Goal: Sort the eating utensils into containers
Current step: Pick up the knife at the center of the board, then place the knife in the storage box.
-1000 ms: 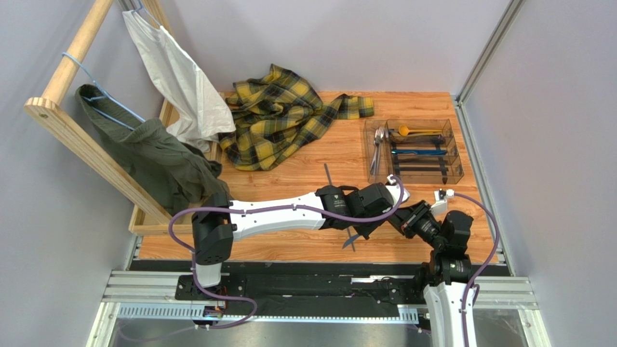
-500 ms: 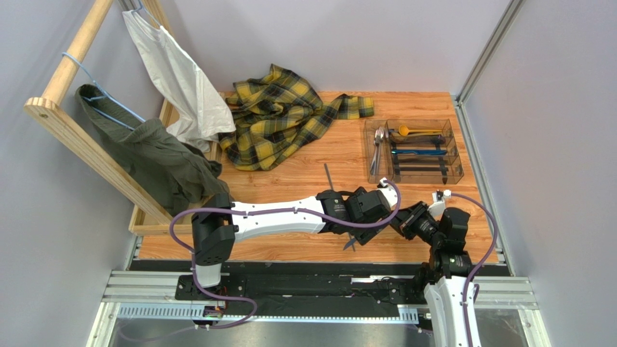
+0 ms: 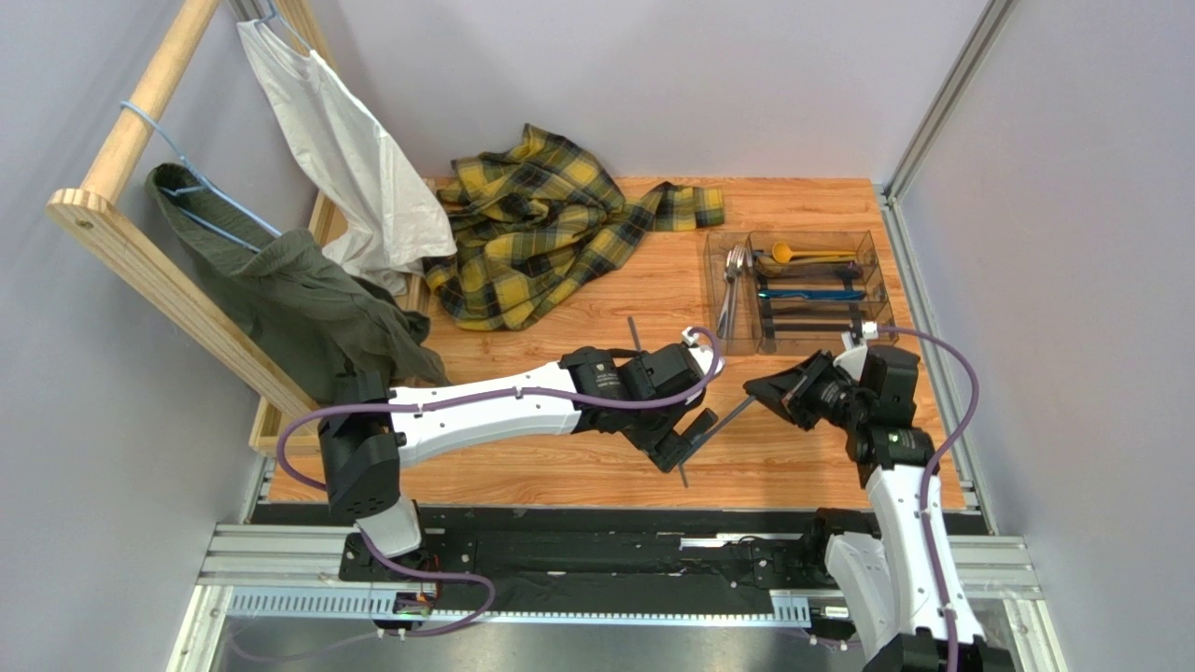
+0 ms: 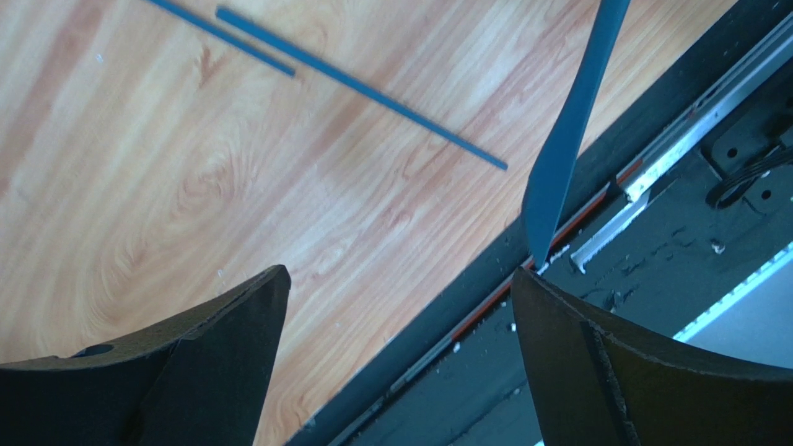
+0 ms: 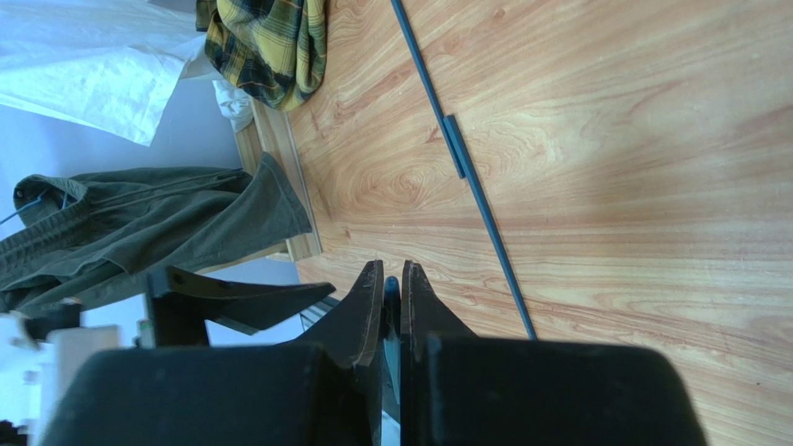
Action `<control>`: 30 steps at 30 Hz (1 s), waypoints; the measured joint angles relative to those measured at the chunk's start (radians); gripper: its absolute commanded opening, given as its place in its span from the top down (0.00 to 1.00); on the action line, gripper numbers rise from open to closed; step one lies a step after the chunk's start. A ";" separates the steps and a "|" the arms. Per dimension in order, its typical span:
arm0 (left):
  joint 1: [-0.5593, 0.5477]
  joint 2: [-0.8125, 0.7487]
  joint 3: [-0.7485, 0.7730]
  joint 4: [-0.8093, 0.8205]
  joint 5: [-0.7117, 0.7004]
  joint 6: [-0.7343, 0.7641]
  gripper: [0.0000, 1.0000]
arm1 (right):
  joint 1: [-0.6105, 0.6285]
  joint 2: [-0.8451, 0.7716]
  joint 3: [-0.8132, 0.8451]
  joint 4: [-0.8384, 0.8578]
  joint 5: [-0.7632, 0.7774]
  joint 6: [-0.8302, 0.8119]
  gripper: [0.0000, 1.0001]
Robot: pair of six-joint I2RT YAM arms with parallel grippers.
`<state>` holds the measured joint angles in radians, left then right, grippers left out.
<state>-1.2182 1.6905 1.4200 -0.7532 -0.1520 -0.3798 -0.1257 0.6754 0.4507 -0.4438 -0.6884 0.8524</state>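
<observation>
A: Where is the knife [image 4: 570, 139]?
B: In the air over the table's near edge, pinched by the right gripper [image 5: 392, 279]. The left gripper [image 4: 400, 279] is wide open beside the blade.
A: The risk?
B: The pinch is thin, so I think the knife may swivel and miss the tray [image 3: 885, 287].

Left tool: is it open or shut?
Open. The left wrist view shows the left tool with fingers wide apart, bare table visible between them.

Bright, even light; soft shadows

Plaid shirt [image 3: 540, 224] crumpled on wooden table [image 3: 659, 287]; green pants hang on rack [image 3: 150, 98].
</observation>
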 measured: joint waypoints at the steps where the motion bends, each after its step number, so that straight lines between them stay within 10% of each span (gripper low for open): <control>1: 0.001 -0.006 -0.013 -0.005 0.005 -0.010 0.02 | 0.000 0.029 0.030 -0.015 0.001 -0.018 1.00; 30: 0.076 -0.221 -0.224 0.096 0.233 -0.136 0.01 | 0.000 0.116 0.133 -0.169 0.111 -0.111 1.00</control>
<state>-1.1419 1.4696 1.1965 -0.6575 0.0807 -0.5156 -0.1257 0.7918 0.5835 -0.6128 -0.5774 0.7410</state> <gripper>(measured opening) 0.990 0.044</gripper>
